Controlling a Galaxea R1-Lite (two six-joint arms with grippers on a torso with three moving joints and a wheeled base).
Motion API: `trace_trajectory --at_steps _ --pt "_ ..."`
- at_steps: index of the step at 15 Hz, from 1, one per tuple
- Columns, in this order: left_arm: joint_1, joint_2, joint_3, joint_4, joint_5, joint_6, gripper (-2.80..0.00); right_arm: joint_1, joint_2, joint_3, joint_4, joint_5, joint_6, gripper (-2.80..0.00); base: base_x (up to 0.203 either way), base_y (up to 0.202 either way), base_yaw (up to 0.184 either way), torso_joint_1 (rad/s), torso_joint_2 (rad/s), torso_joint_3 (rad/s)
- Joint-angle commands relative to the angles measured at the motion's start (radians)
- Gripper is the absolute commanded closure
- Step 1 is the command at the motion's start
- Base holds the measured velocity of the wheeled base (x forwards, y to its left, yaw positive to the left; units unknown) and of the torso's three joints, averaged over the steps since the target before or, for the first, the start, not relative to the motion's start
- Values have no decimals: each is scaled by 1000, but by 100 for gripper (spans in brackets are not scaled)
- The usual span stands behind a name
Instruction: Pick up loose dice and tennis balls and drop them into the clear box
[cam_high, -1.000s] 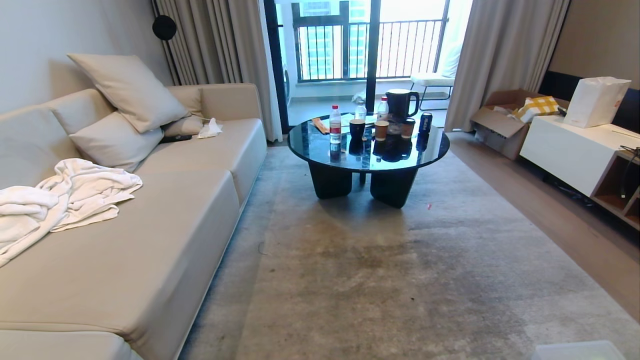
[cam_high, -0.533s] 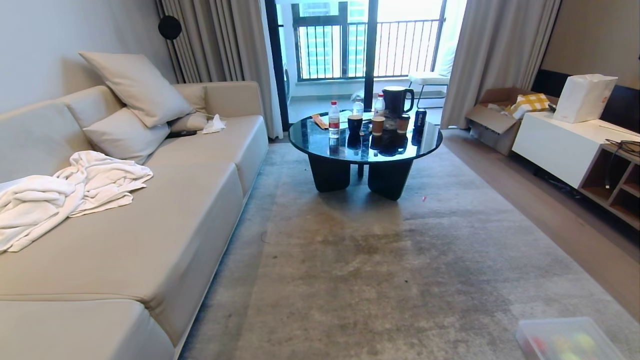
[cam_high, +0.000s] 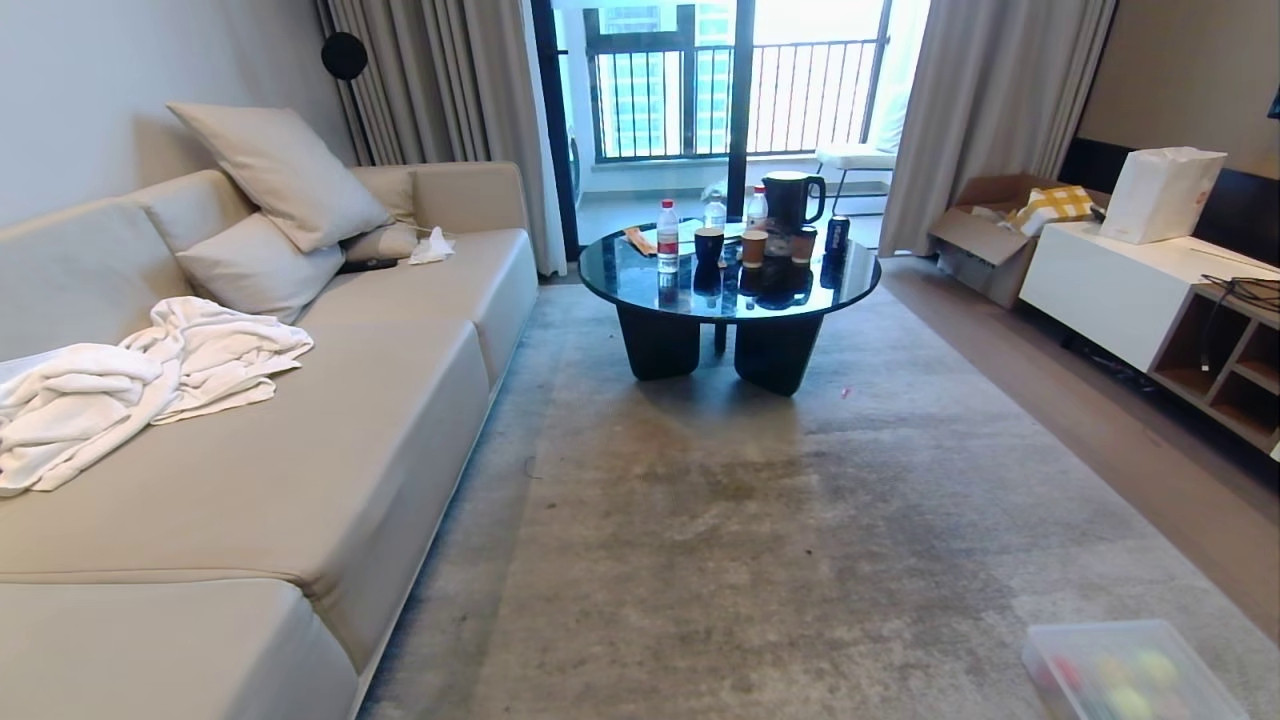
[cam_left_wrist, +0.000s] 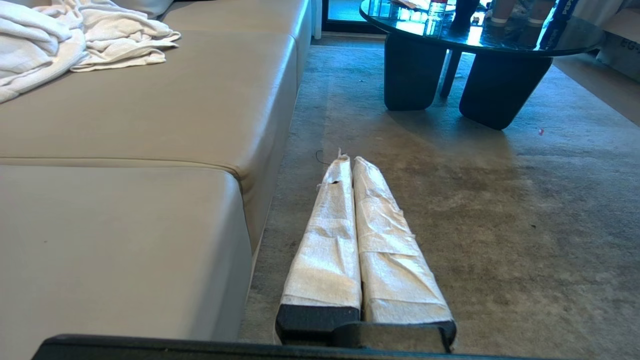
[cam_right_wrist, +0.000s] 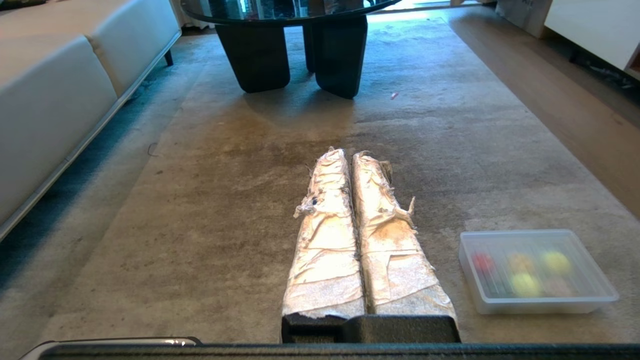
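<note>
The clear box (cam_high: 1130, 665) stands on the carpet at the lower right of the head view, partly cut off by the picture's edge. In the right wrist view the clear box (cam_right_wrist: 537, 270) lies just to the right of my right gripper (cam_right_wrist: 348, 154), apart from it. Through its top show blurred shapes: one red (cam_right_wrist: 482, 261), others yellow and yellow-green (cam_right_wrist: 555, 261). I cannot tell dice from tennis balls among them. No loose dice or balls show on the floor. My left gripper (cam_left_wrist: 348, 160) hangs over the carpet beside the sofa. Both grippers are shut and empty, their fingers wrapped in white tape.
A beige sofa (cam_high: 300, 450) with a white towel (cam_high: 120, 390) runs along the left. Ahead, a round black table (cam_high: 730, 290) carries bottles, cups and a kettle. At the right are a white cabinet (cam_high: 1110, 290) and a cardboard box (cam_high: 985, 240). Grey carpet (cam_high: 750, 520) lies between.
The whole head view has shifted as the camera moved. The clear box, only a sliver at the bottom right a second ago, now shows much more. Both arms have moved.
</note>
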Motion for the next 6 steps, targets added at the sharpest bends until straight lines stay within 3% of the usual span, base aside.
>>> trace_trajectory --at_steps 1,6 --pt "0 0 0 -1 1 -1 0 0 1 -2 6 -2 0 0 0 0 0 0 0 0" --pt "0 0 0 1 2 -7 0 0 1 0 2 -2 2 0 0 0 0 0 0 0"
